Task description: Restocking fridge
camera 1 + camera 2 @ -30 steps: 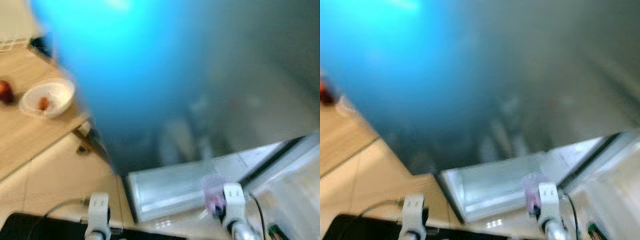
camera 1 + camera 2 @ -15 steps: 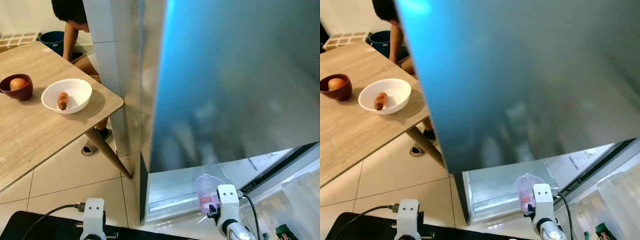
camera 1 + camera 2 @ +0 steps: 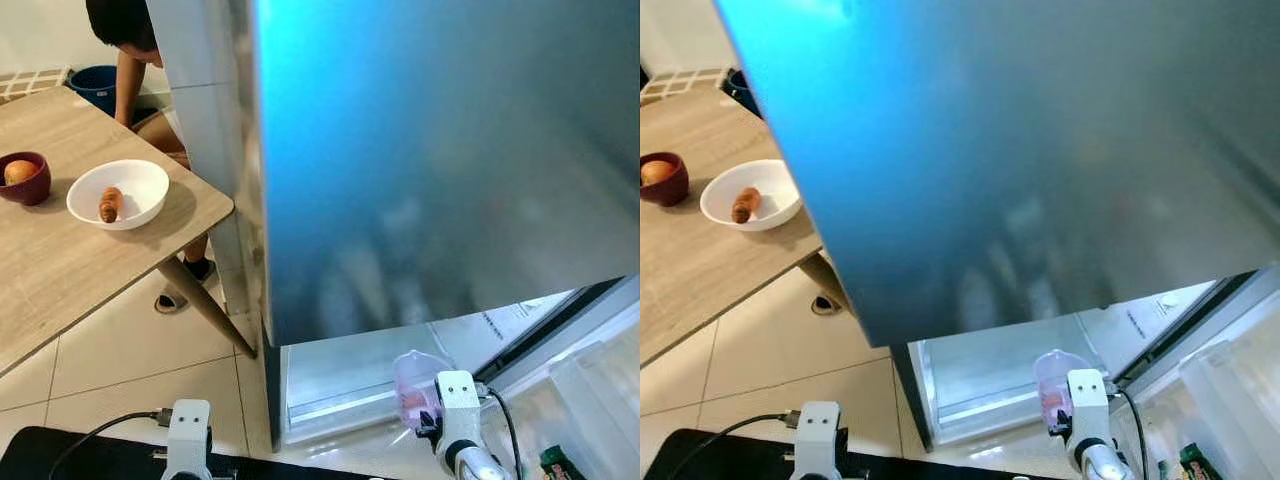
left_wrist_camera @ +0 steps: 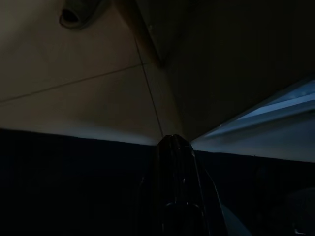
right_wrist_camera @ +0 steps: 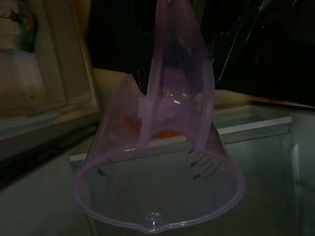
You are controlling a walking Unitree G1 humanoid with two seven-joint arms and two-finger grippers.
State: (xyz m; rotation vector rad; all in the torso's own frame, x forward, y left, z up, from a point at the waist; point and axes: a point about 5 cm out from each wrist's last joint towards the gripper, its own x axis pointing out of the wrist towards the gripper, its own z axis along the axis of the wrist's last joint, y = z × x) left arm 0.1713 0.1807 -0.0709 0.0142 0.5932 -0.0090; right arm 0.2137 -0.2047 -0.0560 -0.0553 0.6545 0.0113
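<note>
My right gripper (image 3: pixel 430 424) hangs low in front of the open fridge, shut on the handle of a clear purple measuring jug (image 3: pixel 412 384). Through the jug (image 5: pixel 157 187) in the right wrist view, something orange-red shows at its bottom and its spout points to the bottom of the picture. The fridge's steel door (image 3: pixel 450 150) stands wide across the view. Below it lies a pale glass shelf (image 3: pixel 340 375) of the fridge. My left gripper (image 4: pixel 172 147) hangs idle and shut over the tiled floor, in deep shade.
A wooden table (image 3: pixel 60 270) at the left carries a white bowl (image 3: pixel 130 185) with a brown piece of food and a dark red bowl (image 3: pixel 22 178). A person (image 3: pixel 125 40) bends behind the table near a blue bucket (image 3: pixel 95 85). Door bins (image 3: pixel 590 390) stand at the right.
The head camera has swung and the blur of a second ago has cleared; the table now sits further right. The jug stays in my right gripper.
</note>
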